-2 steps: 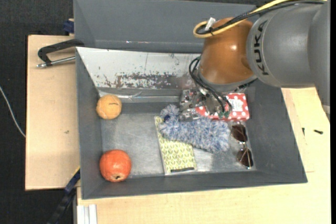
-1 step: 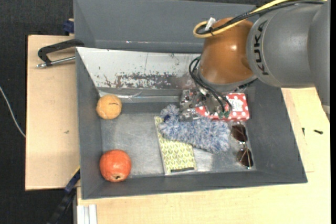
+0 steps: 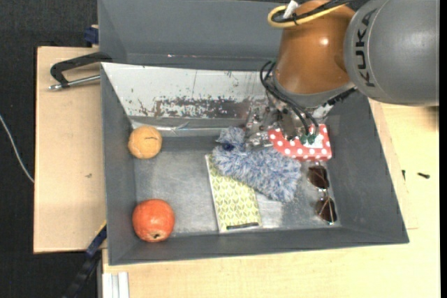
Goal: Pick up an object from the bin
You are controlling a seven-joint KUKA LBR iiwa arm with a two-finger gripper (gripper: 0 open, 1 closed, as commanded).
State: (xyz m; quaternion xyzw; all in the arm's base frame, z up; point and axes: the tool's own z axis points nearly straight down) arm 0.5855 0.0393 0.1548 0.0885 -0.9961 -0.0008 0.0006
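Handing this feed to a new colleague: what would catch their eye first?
The tool sits low near the back wall of the bin, right of centre, over the edge of a fluffy blue-grey cloth and beside a red box with white dots. Far left lie two round things: a pale orange ball and, in the near corner, a red-orange fruit.
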